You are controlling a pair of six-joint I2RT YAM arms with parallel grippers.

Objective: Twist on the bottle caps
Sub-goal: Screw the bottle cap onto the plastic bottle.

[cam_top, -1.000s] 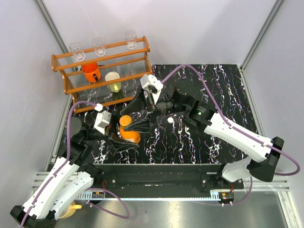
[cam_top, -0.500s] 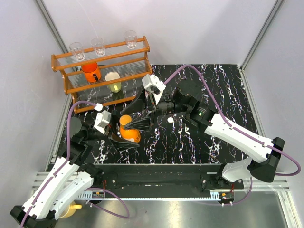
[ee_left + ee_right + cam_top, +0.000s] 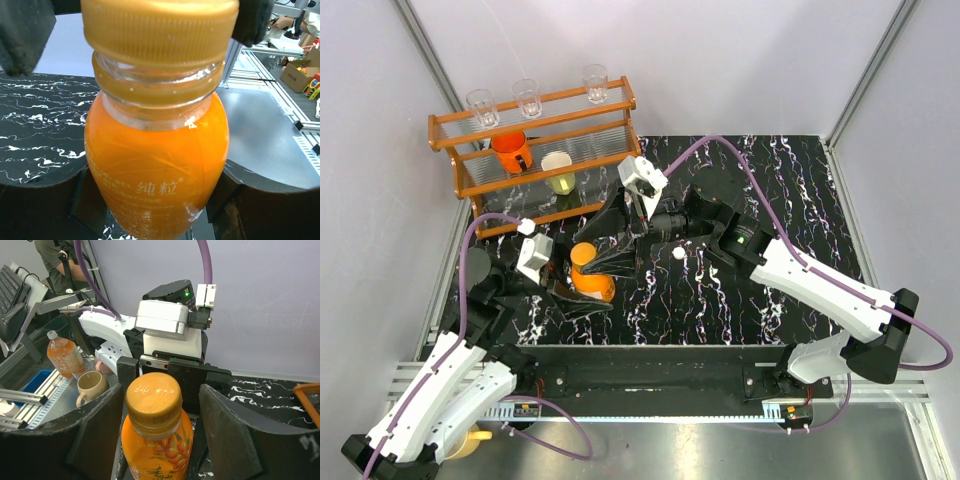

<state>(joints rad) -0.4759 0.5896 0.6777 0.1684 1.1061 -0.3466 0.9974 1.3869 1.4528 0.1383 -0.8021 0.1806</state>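
Note:
A short squat orange bottle (image 3: pixel 593 284) is held upright above the black marbled table (image 3: pixel 770 190). My left gripper (image 3: pixel 582 290) is shut on its belly (image 3: pixel 155 165), with a finger pressed against each side. The orange cap (image 3: pixel 152 396) sits on the neck (image 3: pixel 159 30). My right gripper (image 3: pixel 161 390) is open and straddles the cap, with a gap showing on both sides. A small white-topped cap (image 3: pixel 678 254) lies on the table just right of the right gripper (image 3: pixel 607 250). The taller clear bottle stands off the table, beside a beige mug.
A wooden rack (image 3: pixel 535 130) stands at the back left. It holds three clear glasses (image 3: pixel 528 97) on top, an orange mug (image 3: pixel 510 152) and a cream cup (image 3: pixel 558 172). Grey walls close in the table on the left, back and right.
The right wrist has shifted slightly to the right and turned a little over the cap. The bottle and the left arm have stayed where they were.

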